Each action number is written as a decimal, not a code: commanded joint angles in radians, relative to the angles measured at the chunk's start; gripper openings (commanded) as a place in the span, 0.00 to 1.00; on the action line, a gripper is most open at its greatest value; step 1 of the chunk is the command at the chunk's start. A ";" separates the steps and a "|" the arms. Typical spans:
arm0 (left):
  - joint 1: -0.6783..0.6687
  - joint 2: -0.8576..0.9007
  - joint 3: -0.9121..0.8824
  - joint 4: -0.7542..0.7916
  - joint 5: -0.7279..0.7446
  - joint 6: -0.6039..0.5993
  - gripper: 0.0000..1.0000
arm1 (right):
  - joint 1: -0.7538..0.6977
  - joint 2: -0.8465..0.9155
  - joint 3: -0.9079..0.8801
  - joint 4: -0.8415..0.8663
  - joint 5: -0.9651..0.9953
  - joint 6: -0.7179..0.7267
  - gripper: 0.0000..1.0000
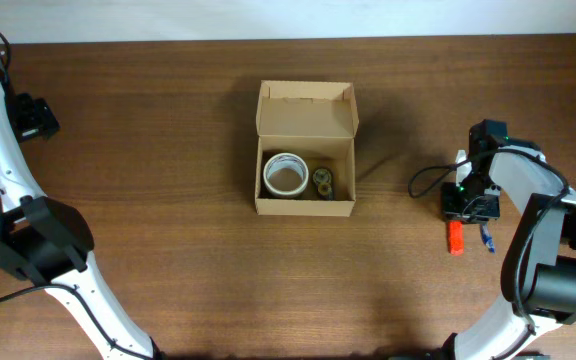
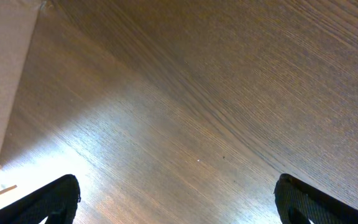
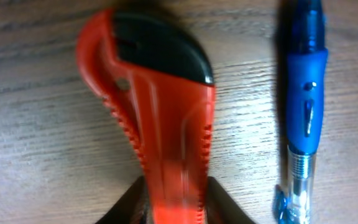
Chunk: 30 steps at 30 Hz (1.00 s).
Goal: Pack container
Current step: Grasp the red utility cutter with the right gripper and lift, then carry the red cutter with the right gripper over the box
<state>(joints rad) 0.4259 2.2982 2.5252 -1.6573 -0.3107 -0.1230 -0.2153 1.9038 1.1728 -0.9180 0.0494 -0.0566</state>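
Observation:
The container [image 1: 305,207], a brown cardboard box with its flap lid open at the back, stands mid-table. Inside lie a white tape roll [image 1: 285,174] and a smaller dark roll [image 1: 322,182]. At the right, a red utility knife [image 1: 455,238] lies on the table beside a blue pen [image 1: 487,238]. My right gripper [image 3: 178,193] has both fingers pressed against the sides of the red knife [image 3: 160,106], and the pen [image 3: 303,106] lies just to its right. My left gripper [image 2: 178,186] hangs wide open over bare wood at the far left [image 1: 33,115].
A black cable [image 1: 428,180] loops in the air left of the right arm. A brown cardboard object [image 2: 17,99] shows in the left wrist view.

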 commanded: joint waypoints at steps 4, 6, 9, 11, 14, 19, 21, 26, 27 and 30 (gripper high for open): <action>0.003 -0.014 -0.005 0.000 -0.006 0.012 1.00 | 0.002 0.016 -0.013 0.003 0.007 0.013 0.04; 0.003 -0.014 -0.005 0.000 -0.006 0.012 1.00 | 0.002 0.016 -0.013 0.002 0.007 0.013 0.04; 0.003 -0.014 -0.005 0.000 -0.006 0.012 1.00 | 0.006 0.016 -0.012 0.002 0.007 0.013 0.04; 0.003 -0.014 -0.005 0.000 -0.006 0.012 1.00 | 0.015 0.012 -0.006 -0.001 0.003 0.022 0.04; 0.003 -0.014 -0.005 0.000 -0.006 0.012 1.00 | 0.034 -0.018 0.005 -0.002 0.002 0.032 0.04; 0.003 -0.014 -0.005 0.000 -0.006 0.012 1.00 | 0.060 -0.148 0.051 -0.010 -0.051 0.068 0.04; 0.003 -0.014 -0.005 0.000 -0.006 0.012 1.00 | 0.068 -0.205 0.081 -0.024 -0.098 0.074 0.04; 0.003 -0.014 -0.005 0.000 -0.006 0.012 1.00 | 0.109 -0.323 0.198 -0.134 -0.122 0.092 0.04; 0.003 -0.014 -0.005 0.000 -0.006 0.012 1.00 | 0.127 -0.344 0.232 -0.164 -0.122 0.091 0.04; 0.003 -0.014 -0.005 0.000 -0.006 0.012 1.00 | 0.191 -0.371 0.342 -0.245 -0.134 0.055 0.03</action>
<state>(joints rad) 0.4259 2.2982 2.5252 -1.6569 -0.3107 -0.1230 -0.0803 1.5673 1.4300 -1.1336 -0.0467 0.0196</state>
